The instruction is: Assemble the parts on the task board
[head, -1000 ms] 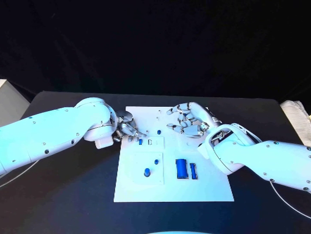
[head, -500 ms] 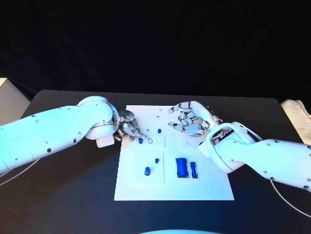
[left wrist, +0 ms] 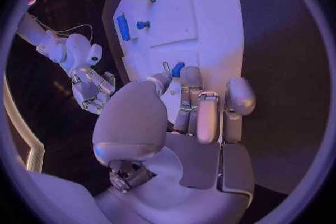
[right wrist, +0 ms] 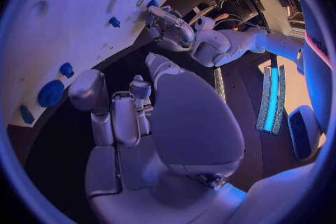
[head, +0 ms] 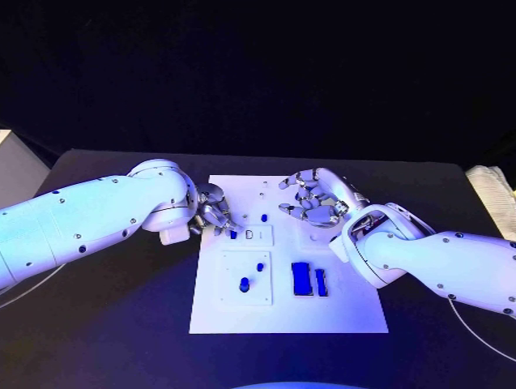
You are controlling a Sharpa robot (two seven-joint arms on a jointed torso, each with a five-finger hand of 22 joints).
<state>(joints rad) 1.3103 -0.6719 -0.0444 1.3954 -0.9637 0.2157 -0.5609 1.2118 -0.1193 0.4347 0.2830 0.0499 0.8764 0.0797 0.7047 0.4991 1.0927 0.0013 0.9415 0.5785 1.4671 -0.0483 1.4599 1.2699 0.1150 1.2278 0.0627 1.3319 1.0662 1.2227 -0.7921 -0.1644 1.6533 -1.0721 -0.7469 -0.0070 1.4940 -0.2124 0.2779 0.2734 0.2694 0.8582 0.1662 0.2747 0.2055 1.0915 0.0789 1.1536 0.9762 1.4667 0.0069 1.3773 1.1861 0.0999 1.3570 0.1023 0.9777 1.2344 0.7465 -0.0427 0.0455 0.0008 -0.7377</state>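
From the head view, the left hand (head: 212, 215) covers the left edge of the task board (head: 287, 312), and its fingertips hide most of a small blue part (head: 233, 234), so contact is hard to call. The left wrist view shows that part (left wrist: 178, 69) poking out just past the fingers (left wrist: 190, 95), maybe pinched, can't say for sure. The right hand (head: 313, 201) blocks the board's upper right corner, and anything under its curled fingers is hidden.
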